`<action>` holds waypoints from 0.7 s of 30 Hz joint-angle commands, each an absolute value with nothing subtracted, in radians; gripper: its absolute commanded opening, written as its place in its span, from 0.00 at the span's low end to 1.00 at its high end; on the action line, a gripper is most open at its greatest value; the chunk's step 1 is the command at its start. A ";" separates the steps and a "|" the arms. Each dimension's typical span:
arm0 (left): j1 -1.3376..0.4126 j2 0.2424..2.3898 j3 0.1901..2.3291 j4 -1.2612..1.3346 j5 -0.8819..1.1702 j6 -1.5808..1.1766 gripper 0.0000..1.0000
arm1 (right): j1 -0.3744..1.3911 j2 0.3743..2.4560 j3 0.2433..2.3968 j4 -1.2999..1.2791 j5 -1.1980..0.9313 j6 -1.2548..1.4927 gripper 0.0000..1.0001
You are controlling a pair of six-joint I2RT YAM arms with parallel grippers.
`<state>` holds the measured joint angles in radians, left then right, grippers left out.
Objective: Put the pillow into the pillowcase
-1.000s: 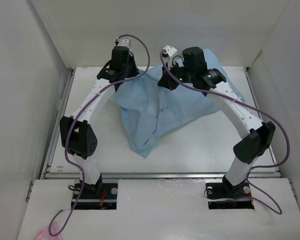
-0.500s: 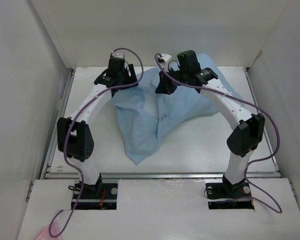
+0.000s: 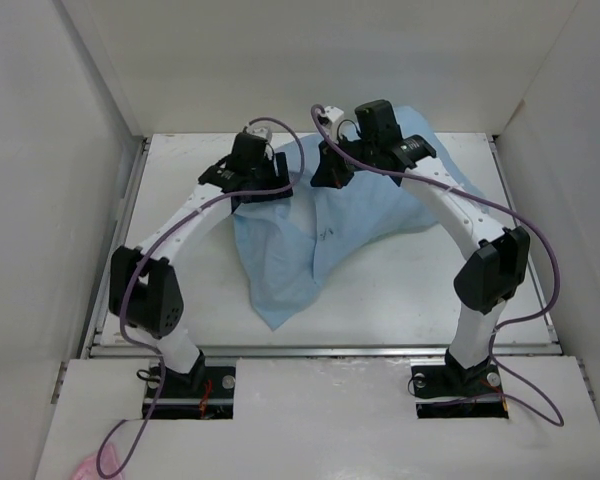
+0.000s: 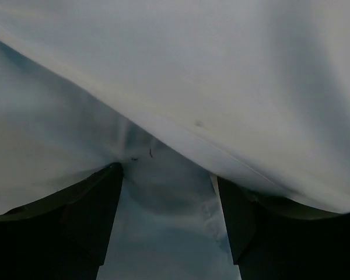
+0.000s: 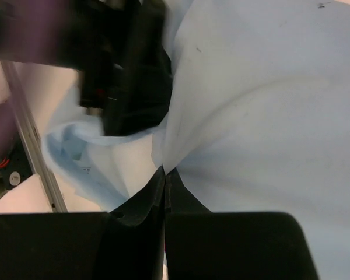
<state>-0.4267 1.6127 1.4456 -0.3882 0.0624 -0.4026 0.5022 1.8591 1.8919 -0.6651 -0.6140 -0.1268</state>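
Observation:
The light blue pillowcase (image 3: 360, 215) lies rumpled at mid-table, one corner trailing toward the near edge. My right gripper (image 3: 327, 172) is shut on its raised edge; the wrist view shows the closed tips (image 5: 164, 170) pinching a fold of blue cloth (image 5: 262, 116). My left gripper (image 3: 260, 190) sits at the pillowcase's left edge, open. In its wrist view the dark fingers (image 4: 99, 216) stand apart with bluish cloth (image 4: 163, 233) between them, nothing gripped. Above them bulges more of the pillowcase, seamed and with a small dark speck. From above, no pillow is to be seen.
White walls (image 3: 40, 200) close in the table on the left, back and right. A metal rail (image 3: 320, 350) runs along the near edge. Purple cables (image 3: 540, 250) loop off both arms. The left gripper's black body (image 5: 128, 70) shows blurred in the right wrist view.
My left gripper has opened and moved nearer, onto the pillowcase's left edge. The right gripper stayed shut, sinking slightly with the cloth.

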 commanded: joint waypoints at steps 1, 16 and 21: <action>-0.434 1.661 1.477 -0.488 0.010 -0.407 0.63 | 0.497 1.815 1.917 -0.626 -0.643 -0.118 0.00; -0.443 1.749 1.839 -0.517 -0.233 -0.414 0.00 | 0.497 1.761 1.864 -0.597 -0.634 -0.118 0.00; -0.411 1.767 1.899 -0.502 -0.267 -0.385 0.11 | 0.497 1.761 1.864 -0.597 -0.609 -0.118 0.00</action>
